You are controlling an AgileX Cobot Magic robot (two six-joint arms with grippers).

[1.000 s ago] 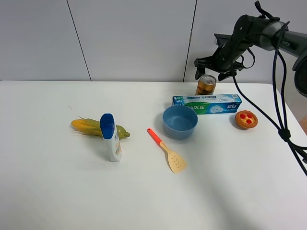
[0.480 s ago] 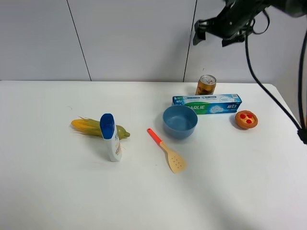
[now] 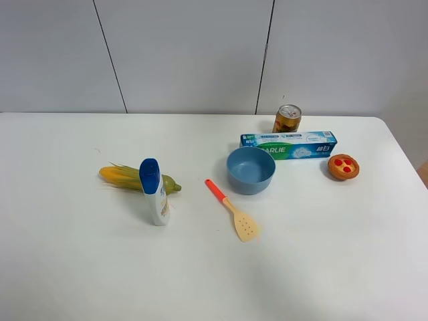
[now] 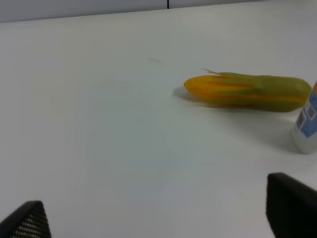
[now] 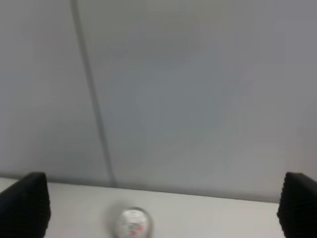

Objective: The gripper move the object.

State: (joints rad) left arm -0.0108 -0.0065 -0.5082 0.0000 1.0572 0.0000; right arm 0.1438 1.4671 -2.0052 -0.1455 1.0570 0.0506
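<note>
The orange-gold can [image 3: 287, 119] with a silver top stands upright at the back of the white table [image 3: 80, 267], just behind the toothpaste box [image 3: 289, 145]. Neither arm shows in the high view. In the right wrist view my right gripper [image 5: 161, 206] is open and empty, its black fingertips [image 5: 22, 203] wide apart, high above the can's top [image 5: 132, 222] and facing the wall. In the left wrist view my left gripper [image 4: 158, 213] is open and empty, well above the table, with the corn cob [image 4: 247, 91] in view ahead.
A blue bowl [image 3: 251, 170] sits in front of the toothpaste box. A round orange tart [image 3: 344, 166] lies to its right. An orange-handled spatula [image 3: 233, 210], a blue-capped white bottle [image 3: 154, 192] and the corn cob [image 3: 137, 178] lie mid-table and left.
My right arm has risen from just above the can and left the high view. The can stays where it stood.
</note>
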